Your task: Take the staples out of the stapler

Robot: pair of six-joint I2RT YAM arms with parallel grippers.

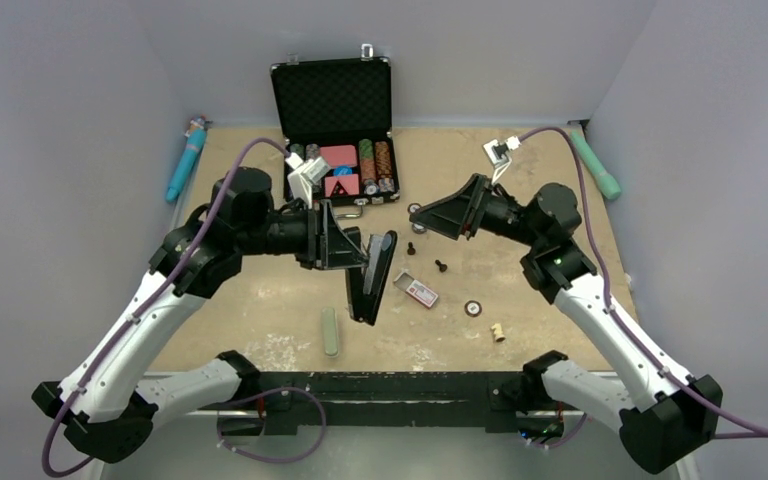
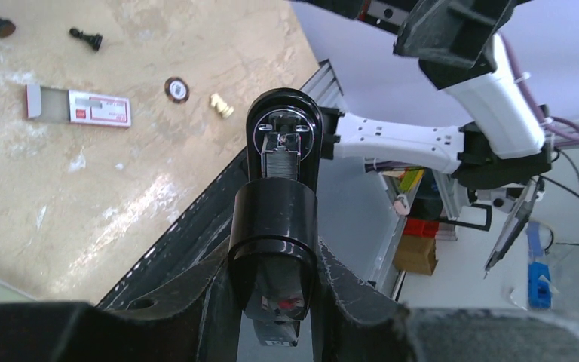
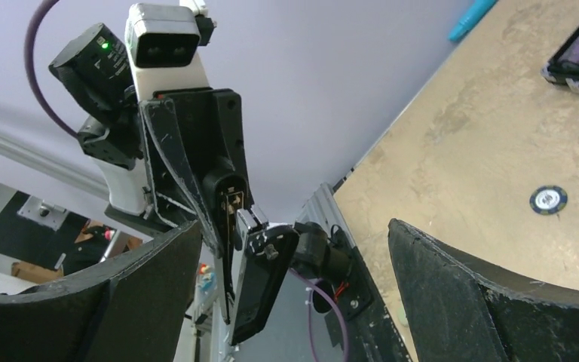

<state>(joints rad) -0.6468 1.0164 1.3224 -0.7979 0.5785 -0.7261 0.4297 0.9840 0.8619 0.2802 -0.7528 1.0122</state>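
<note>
Left wrist view, left pincer (image 2: 274, 264) clamped on black stapler (image 2: 283, 154), right pincer (image 3: 294, 241) apart

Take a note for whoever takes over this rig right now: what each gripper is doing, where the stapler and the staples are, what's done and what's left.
Grippers: the left gripper is shut on the black stapler, held up off the table and hinged open. The right gripper is open and empty, in the air facing the stapler.
Staples: no loose strip shows on the table. The open channel shows metal parts in the left wrist view, but I cannot tell whether a strip sits in it.
Done: stapler picked up and opened.
Left: probably draw the strip out with the right gripper and set it down.
</note>
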